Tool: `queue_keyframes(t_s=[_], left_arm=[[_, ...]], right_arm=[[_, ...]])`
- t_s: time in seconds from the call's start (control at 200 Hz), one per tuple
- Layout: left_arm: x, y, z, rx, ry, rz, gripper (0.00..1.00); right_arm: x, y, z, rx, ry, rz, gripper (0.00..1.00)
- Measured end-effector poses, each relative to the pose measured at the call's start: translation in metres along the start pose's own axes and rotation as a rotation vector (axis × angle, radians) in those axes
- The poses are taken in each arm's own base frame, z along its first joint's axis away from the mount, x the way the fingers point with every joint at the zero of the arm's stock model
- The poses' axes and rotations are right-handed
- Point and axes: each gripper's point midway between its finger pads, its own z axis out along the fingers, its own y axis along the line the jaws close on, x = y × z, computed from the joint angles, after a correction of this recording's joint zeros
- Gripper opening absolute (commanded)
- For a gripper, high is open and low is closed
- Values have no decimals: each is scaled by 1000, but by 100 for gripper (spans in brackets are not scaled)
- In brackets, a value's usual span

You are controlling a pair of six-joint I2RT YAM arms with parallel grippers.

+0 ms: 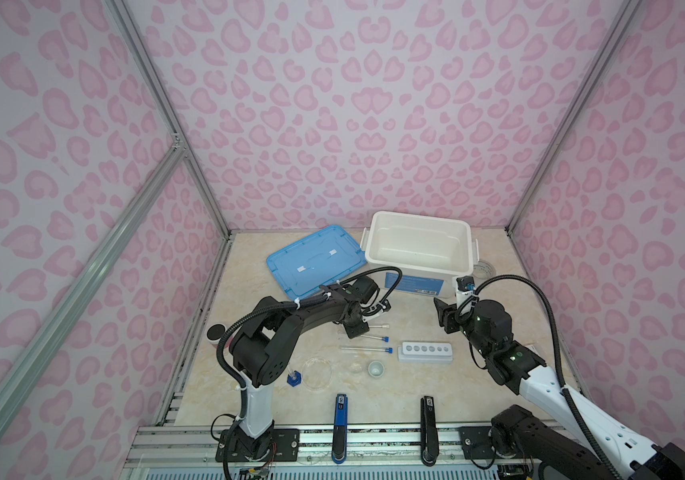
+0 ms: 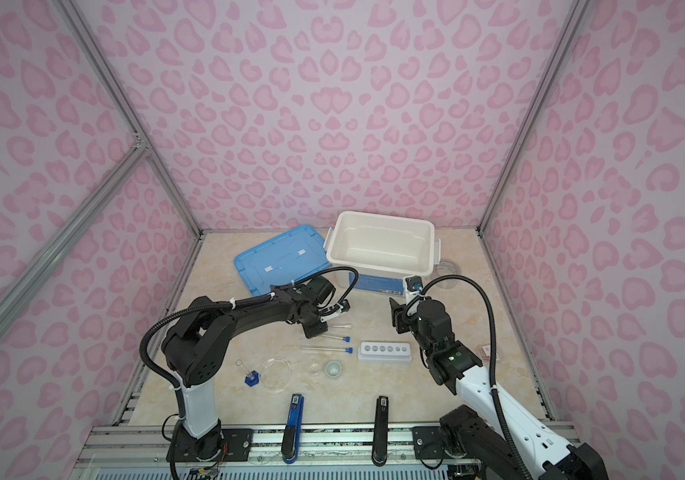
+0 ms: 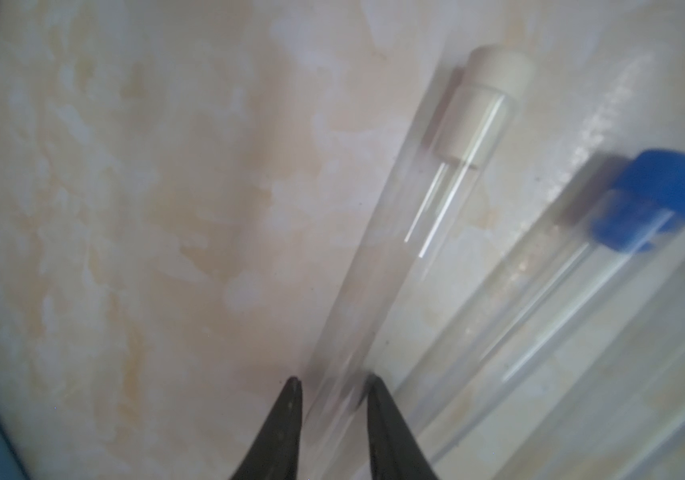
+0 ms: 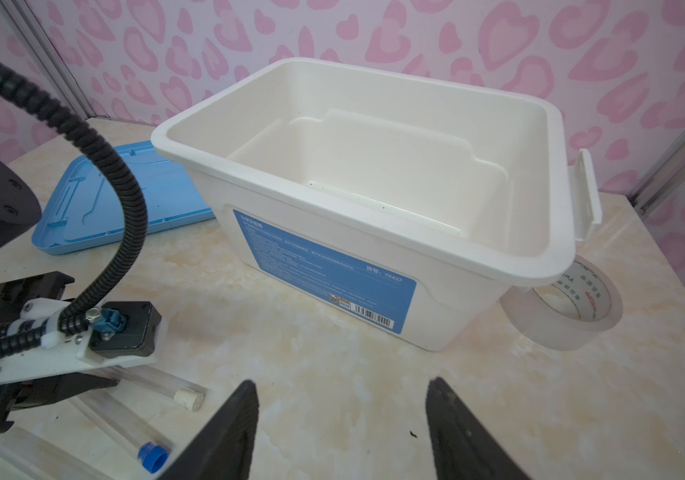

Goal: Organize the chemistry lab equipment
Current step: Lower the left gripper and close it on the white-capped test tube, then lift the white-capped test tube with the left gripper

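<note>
Left pincer (image 3: 333, 379) tips, narrow (grip unclear), straddle white-capped tube (image 3: 430, 208) lying on table (image 3: 166, 208).

In a top view the box (image 1: 419, 245) sits mid-frame on the bench (image 1: 382, 399), its lid (image 1: 315, 262) just left and a tape roll (image 1: 482, 270) right. Below them the tubes (image 1: 363, 348) lie left of the rack (image 1: 426, 352), with dish (image 1: 316, 372) and cup (image 1: 376, 368) lower still.

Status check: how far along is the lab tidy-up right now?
Done: only the white bin is opened, its blue lid lying beside it; bin and six-hole rack are both empty. In hand: the left gripper straddles the white-capped tube on the table; the right gripper hangs open. Remaining: that tube, two blue-capped tubes, round dish, blue-based cylinder, white cup.
</note>
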Motion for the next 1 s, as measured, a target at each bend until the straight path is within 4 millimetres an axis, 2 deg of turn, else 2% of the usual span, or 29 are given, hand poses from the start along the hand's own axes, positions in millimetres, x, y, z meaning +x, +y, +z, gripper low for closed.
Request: queue_keyframes(t_s=[0.275, 0.54, 1.0], left_arm=[[-6, 0, 3, 12, -17, 0, 21], [-11, 2, 5, 3, -39, -2, 25], [-16, 4, 10, 3, -43, 0, 21]], right_arm=[[0, -2, -1, 12, -4, 1, 63], [1, -3, 1, 18, -1, 7, 63], [0, -5, 0, 25, -7, 8, 63]])
